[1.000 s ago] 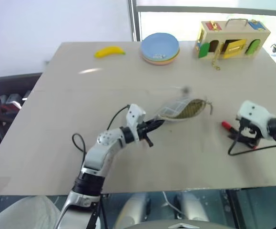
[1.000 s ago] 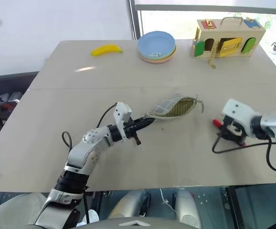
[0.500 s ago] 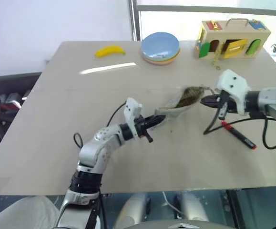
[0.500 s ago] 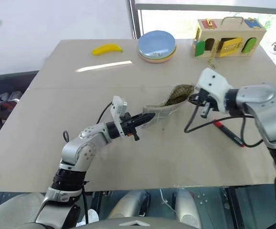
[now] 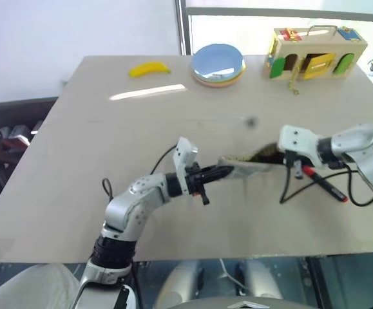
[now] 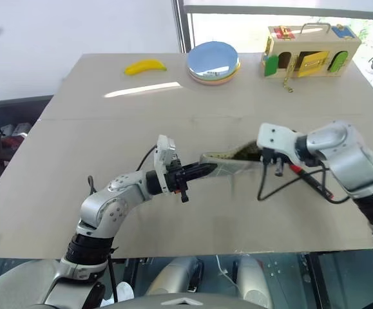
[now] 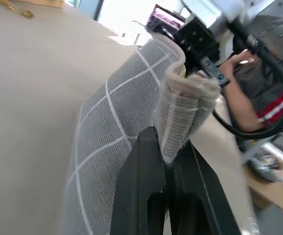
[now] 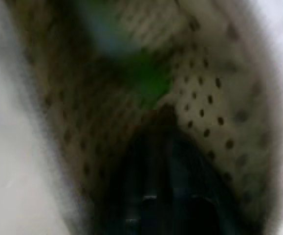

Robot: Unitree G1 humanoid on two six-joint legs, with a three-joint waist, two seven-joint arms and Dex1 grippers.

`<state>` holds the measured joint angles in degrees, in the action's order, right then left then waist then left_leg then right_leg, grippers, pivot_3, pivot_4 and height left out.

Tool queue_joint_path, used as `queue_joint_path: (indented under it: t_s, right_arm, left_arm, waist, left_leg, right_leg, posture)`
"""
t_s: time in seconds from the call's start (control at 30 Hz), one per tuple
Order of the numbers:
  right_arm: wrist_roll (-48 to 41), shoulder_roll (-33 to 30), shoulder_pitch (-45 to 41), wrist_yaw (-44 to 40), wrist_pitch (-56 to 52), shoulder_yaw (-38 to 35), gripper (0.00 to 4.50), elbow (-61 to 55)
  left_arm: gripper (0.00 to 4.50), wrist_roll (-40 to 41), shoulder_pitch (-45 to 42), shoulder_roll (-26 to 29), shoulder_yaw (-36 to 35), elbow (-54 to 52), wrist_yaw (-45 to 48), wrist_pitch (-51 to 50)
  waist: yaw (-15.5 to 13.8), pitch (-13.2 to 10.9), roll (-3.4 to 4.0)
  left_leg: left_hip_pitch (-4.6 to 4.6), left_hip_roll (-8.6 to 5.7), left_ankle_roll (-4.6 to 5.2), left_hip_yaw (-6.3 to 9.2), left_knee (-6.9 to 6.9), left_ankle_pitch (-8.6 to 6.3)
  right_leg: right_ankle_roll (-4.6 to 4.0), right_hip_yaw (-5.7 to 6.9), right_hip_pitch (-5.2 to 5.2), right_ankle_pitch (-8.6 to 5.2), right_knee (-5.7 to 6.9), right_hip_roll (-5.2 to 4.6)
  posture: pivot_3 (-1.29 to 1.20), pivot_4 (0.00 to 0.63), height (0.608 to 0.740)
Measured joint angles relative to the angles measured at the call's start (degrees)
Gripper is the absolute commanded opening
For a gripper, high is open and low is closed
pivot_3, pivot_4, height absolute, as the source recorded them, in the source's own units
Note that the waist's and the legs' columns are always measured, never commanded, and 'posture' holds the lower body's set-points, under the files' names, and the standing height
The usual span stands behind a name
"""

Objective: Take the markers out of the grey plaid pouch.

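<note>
The right gripper (image 6: 263, 156) had swung from beside the red-capped marker (image 5: 323, 182) into the grey plaid pouch (image 7: 131, 112), finger spread unclear, reaching the green marker (image 8: 148, 81); the left gripper (image 5: 227, 172) stayed clamped on the pouch's end.

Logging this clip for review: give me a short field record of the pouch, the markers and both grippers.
pouch: grey plaid pouch held off the table, mouth toward the right gripper
left gripper: left gripper shut on the pouch's closed end
right gripper: right gripper at the pouch mouth, fingers inside against the speckled lining
green marker: green marker inside the pouch, just ahead of the right gripper
red marker: red-capped marker out, lying on the table
</note>
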<state>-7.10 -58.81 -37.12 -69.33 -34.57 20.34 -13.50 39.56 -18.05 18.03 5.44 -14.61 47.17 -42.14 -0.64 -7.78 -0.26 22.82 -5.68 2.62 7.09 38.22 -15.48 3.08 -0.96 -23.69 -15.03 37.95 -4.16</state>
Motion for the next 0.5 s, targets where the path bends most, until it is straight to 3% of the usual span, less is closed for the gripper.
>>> queue_joint_path:
  t_s: [0.17,0.2,0.5]
  right_arm:
    - [-2.0,-3.3,-3.6,-7.3,-3.9,0.1,4.16,-9.8]
    - [-2.4,-3.9,-4.2,-8.5,-5.0,0.3,4.44,-11.7]
    - [3.2,-1.6,-1.7,-8.3,-6.5,9.8,4.44,-12.4]
  left_arm:
    - [0.0,8.7,0.0,1.7,-2.5,-2.2,0.1,-7.7]
    - [0.0,9.7,0.0,2.1,-2.5,-2.6,0.3,-8.5]
    - [0.0,1.9,2.7,3.5,3.3,1.9,2.9,-2.3]
  waist:
    - [0.5,0.0,0.02]
    - [0.5,0.0,0.02]
    - [-0.2,0.0,0.0]
  left_leg:
    - [-0.04,0.03,0.0,0.01,0.01,0.0]
    - [-0.04,0.02,0.0,0.01,0.01,0.0]
    - [-0.03,0.0,0.0,0.0,0.04,0.0]
  right_leg:
    - [0.0,0.0,0.02,0.0,0.02,0.02]
    - [0.0,0.0,0.03,0.0,0.0,0.01]
    - [0.0,0.0,0.04,0.0,-0.01,-0.02]
  posture:
    - [0.0,0.15,0.74]
    - [0.0,0.15,0.74]
    - [0.0,0.15,0.74]
